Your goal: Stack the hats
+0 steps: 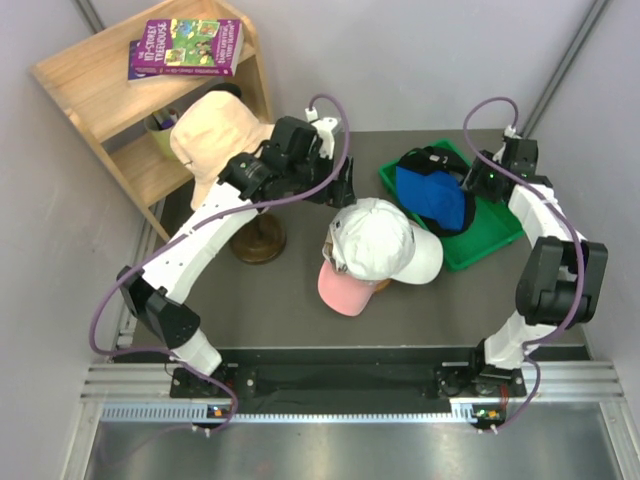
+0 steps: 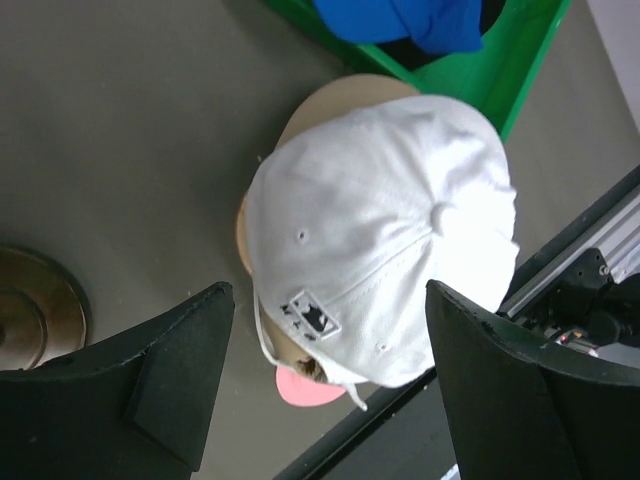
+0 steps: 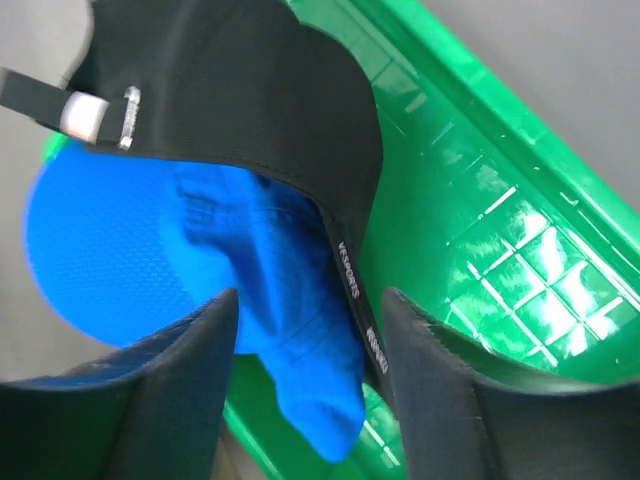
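A white fabric peaked cap point(image 1: 385, 240) point(image 2: 390, 220) tops a pile near the middle of the dark grey table point(image 1: 260, 300). Under it lies a khaki-tan cap point(image 2: 340, 100), and the peak of a pink cap point(image 1: 345, 290) point(image 2: 300, 388) sticks out at the near side. The left gripper point(image 1: 340, 190) point(image 2: 330, 300) hovers above this pile, its jaws spread wide and grasping nothing.

To the right, a royal blue cap point(image 1: 435, 200) point(image 3: 130, 240) and a black cap point(image 1: 425, 160) point(image 3: 230, 80) lie together in a green plastic tray point(image 1: 490, 245) point(image 3: 480, 200). The right gripper point(image 1: 472, 185) point(image 3: 310, 300) is down over them, with a fold of blue fabric and the black cap's edge between its fingers. It is closing but has not clamped them yet.

A pale peach cap point(image 1: 215, 135) sits at the far left, beside a wooden shelf point(image 1: 90, 90) bearing a purple book point(image 1: 190, 48). The round wooden base of a stand point(image 1: 258, 240) point(image 2: 30, 310) shows under the left arm.
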Available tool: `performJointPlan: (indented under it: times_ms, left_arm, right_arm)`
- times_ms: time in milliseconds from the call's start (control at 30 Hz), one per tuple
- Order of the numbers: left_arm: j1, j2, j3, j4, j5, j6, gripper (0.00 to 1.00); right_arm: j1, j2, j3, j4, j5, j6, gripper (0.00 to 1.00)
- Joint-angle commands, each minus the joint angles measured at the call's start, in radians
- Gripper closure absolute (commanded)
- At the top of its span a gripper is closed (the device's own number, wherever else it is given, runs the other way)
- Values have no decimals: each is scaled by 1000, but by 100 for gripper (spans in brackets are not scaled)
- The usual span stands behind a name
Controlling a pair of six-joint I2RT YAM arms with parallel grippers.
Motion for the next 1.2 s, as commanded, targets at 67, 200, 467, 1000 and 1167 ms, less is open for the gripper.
performJointPlan:
  times_ms: [67, 200, 467, 1000, 1167]
  left_arm:
    - [6, 42, 118, 91, -4, 13, 17]
    - [9, 82, 167, 93, 0, 21, 17]
    - [20, 144, 236, 93, 27, 46, 16]
    - [34, 199, 307, 120, 92, 49, 15]
    - [38, 210, 308, 137, 119, 37, 15]
  right_arm:
    - [11, 51, 65, 45, 71, -10, 74]
    - [11, 42, 85, -12, 221, -10, 100]
    - [11, -119, 110, -66, 416, -91, 100]
    - [60, -235, 242, -336, 628, -146, 96]
    - [60, -260, 259, -360, 705, -177, 95]
